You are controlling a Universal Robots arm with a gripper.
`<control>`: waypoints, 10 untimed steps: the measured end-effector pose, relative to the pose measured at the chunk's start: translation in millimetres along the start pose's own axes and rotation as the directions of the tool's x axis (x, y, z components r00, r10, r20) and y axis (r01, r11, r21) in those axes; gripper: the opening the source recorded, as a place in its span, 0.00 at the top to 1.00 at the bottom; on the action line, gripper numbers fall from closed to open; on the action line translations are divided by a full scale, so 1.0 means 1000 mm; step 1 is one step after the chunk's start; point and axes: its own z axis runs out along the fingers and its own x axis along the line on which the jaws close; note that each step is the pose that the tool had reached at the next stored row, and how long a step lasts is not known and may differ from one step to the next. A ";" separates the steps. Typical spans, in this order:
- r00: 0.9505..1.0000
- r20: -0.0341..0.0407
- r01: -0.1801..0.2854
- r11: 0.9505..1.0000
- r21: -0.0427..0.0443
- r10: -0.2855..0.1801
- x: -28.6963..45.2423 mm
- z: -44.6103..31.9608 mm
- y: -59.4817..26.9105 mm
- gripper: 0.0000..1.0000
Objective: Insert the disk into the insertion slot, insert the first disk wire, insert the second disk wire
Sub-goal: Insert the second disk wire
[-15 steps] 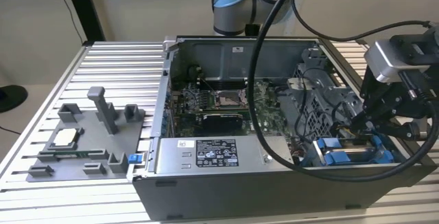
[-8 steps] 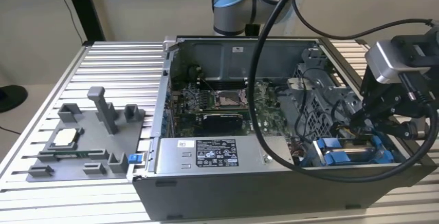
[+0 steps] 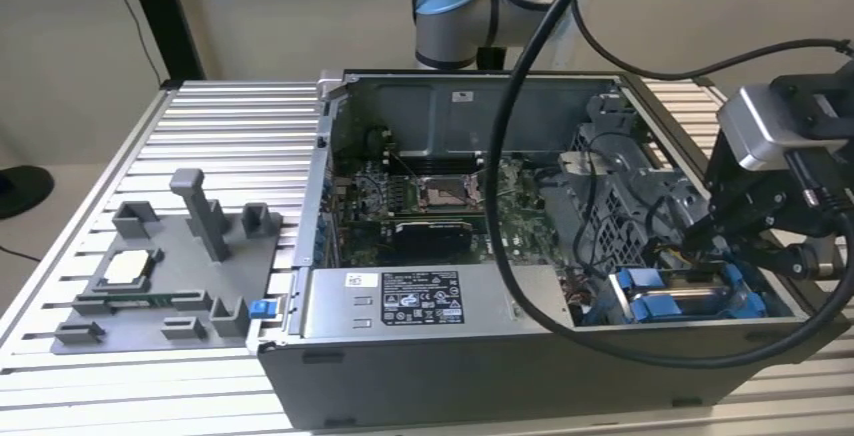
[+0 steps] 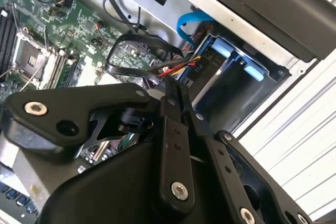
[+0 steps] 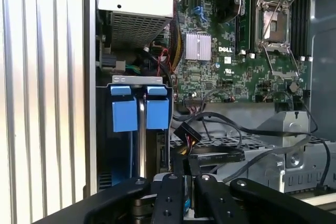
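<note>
On a ribbed table (image 3: 227, 126), the grey insertion slot (image 3: 687, 296) shows blue tabs (image 5: 124, 114); the gripper (image 5: 184, 174) pinches a wire (image 5: 187, 137).

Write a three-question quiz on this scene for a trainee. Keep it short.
1. True or false: the gripper hangs close to the insertion slot of the open computer case.
2. The insertion slot's plastic tabs are: A red, B blue, C yellow.
3. Fill in: the grey box with the black-and-white label lies on the exterior view's ____ of the gripper.
Key: 1 true; 2 B; 3 left.
</note>
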 end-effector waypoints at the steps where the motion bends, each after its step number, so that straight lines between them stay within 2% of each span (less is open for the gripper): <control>1: 1.000 0.009 0.000 1.000 0.000 0.000 0.0026 -0.0006 0.0000 1.00; 4: 1.000 0.023 0.001 1.000 0.000 -0.001 0.0096 -0.0020 -0.0002 1.00; 8: 1.000 0.025 0.001 1.000 -0.001 -0.001 0.0115 0.0008 -0.0004 1.00; 10: 1.000 0.030 0.001 1.000 -0.001 -0.001 0.0125 0.0023 -0.0004 1.00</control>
